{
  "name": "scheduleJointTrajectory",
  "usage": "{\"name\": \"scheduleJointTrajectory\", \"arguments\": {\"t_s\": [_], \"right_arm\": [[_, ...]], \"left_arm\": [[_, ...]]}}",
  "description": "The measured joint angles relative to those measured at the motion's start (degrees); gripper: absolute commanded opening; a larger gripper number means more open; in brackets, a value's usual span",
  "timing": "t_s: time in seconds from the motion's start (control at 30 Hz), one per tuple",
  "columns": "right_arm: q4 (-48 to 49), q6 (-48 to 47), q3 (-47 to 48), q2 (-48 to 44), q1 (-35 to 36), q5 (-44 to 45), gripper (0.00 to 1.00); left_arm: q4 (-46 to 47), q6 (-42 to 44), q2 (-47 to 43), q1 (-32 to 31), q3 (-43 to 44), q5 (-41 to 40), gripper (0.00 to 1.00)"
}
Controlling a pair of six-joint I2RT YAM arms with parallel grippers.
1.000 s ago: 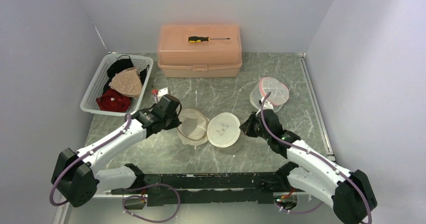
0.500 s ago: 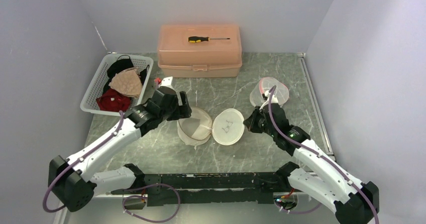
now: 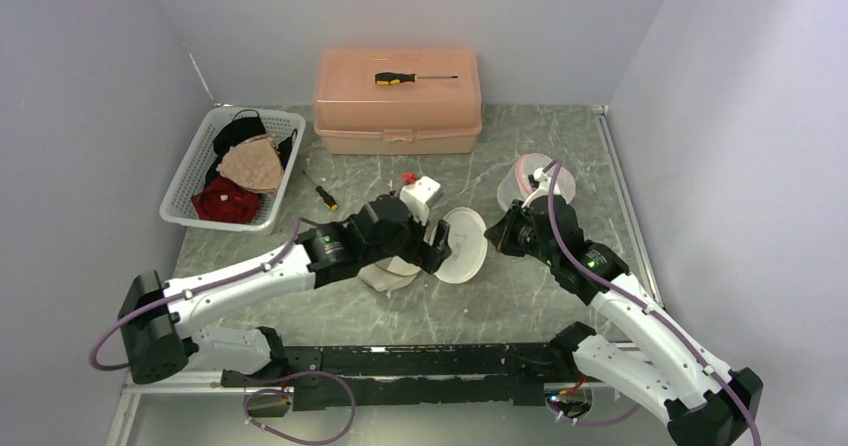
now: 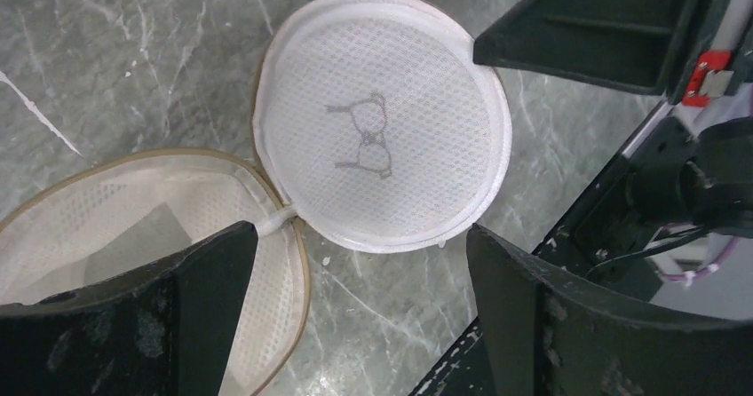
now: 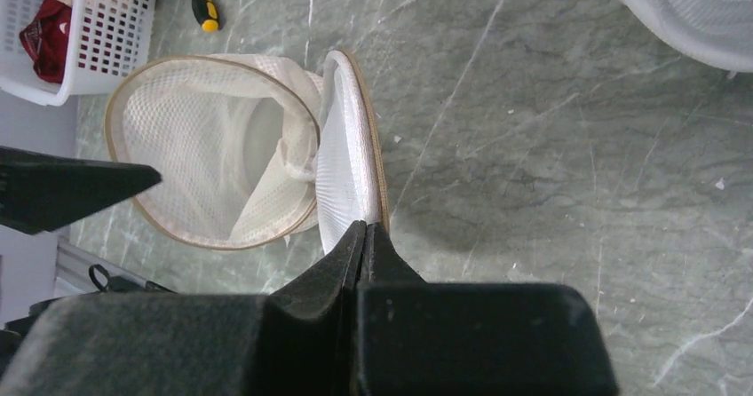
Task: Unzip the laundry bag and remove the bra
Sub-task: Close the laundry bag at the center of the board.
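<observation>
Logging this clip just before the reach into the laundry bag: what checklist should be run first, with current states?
1. Zip undone: ok; the lid is open beside the base.
2. Right gripper shut on the lid's rim: ok.
3. Left gripper open and empty above the lid: ok.
4. Bra visible in the base: cannot tell; only pale mesh folds show.
5. Small screwdriver apart from the base: ok.
</observation>
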Motion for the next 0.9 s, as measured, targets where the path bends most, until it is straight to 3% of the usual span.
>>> {"name": "scheduleJointTrajectory", "arguments": {"t_s": [0.3,0.63,0.73,0.9], "right_arm": [[-1.16,3.19,0.68,-0.37,0.00,-1.70,0.00],[-0.96,6.73,1.90,-0.35,0.00,-5.44,0.00],[-0.66,7.52,1.90,-0.20,0.00,-6.36,0.00],[-0.20,8.57,1.92,-0.15,0.00,-7.50,0.00]], "left_arm": [[6.14,3.91,7.93,-9.44,1.51,-10.54,0.93],[6.56,9.73,17.97,-18.73,7.39,-26.95,0.93],[5.88,10.73,20.37,-19.71,9.81,-30.86,0.87],[4.13,11.10,23.06,-20.20,12.17,-36.39,0.70]]}}
